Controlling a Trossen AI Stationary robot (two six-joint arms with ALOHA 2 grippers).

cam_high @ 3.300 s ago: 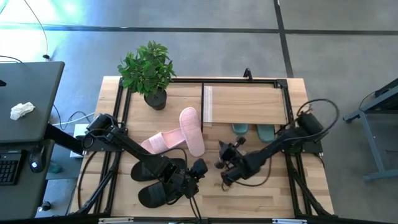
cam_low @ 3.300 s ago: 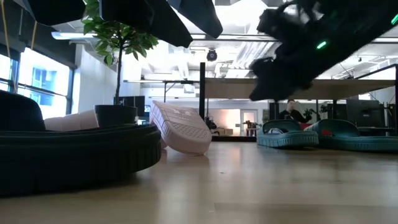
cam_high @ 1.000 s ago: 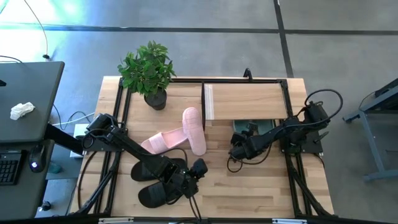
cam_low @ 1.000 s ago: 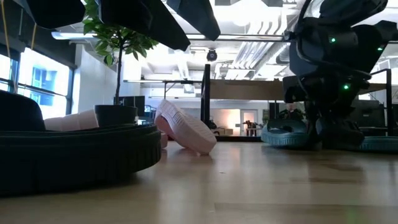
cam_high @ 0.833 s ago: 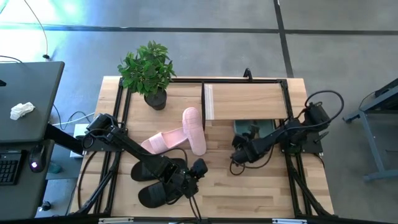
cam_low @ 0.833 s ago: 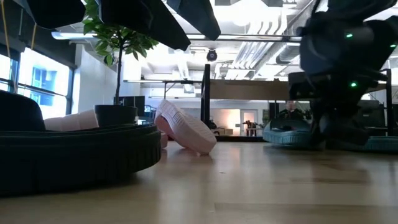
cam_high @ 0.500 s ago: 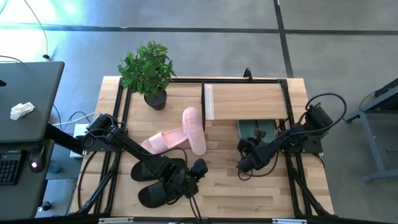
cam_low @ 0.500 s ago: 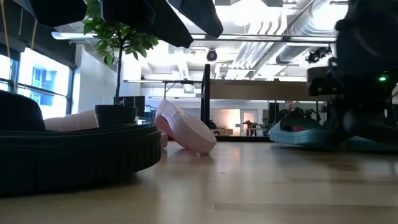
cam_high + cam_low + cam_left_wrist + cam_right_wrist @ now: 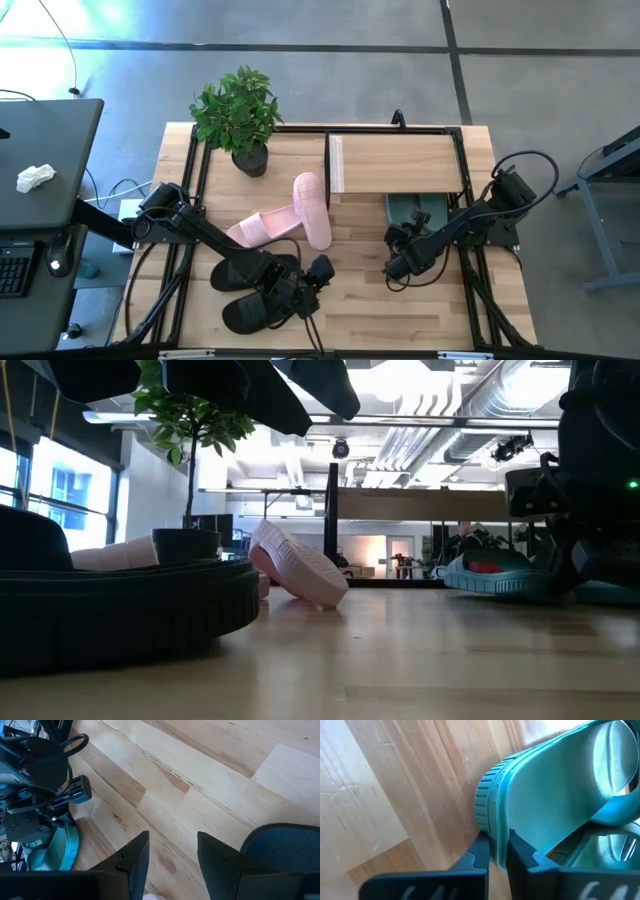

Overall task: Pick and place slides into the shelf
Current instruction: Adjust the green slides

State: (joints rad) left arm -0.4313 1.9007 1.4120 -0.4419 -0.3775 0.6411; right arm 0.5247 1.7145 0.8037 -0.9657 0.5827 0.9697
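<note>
1. A green slide is being pinched by its edge in the right gripper, beside the shelf's front edge
2. The left gripper, jaws parted and empty, is being held over the black slides

A potted plant with broad green leaves stands in a dark pot on the light-wood desk, well apart from the right gripper, across the desk from it. Farther off on the plant's side sits a separate dark side table carrying a crumpled white cloth. Grey floor surrounds the desk.
</note>
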